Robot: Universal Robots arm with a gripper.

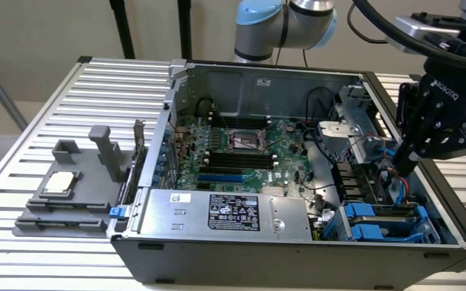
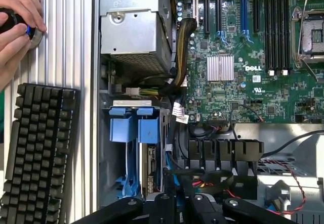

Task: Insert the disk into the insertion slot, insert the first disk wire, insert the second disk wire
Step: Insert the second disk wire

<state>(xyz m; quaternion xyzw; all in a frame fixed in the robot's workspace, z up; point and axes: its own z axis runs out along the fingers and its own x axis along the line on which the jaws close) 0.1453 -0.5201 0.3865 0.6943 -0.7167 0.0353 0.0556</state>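
The disk's bright blue carrier (image 1: 376,223) lies in the insertion slot (image 1: 429,229), the drive cage in the case's near corner on the exterior view's right. In the wrist view the carrier's blue tabs (image 2: 134,128) face the power-supply box. My gripper (image 1: 400,166) reaches down into the case just behind the cage. Its jaws are shut, with their tips among a bundle of black, red and yellow wires (image 2: 205,179). I cannot tell whether a wire is pinched between them. The gripper's (image 2: 177,205) black linkage hides the spot under the tips.
A silver labelled power-supply box (image 1: 225,212) lines the case's near wall, beside the green motherboard (image 1: 241,151). A grey fixture block (image 1: 71,188) stands on the slatted table at the exterior view's left. A black keyboard (image 2: 40,153) and a person's hands (image 2: 15,21) are beside the case.
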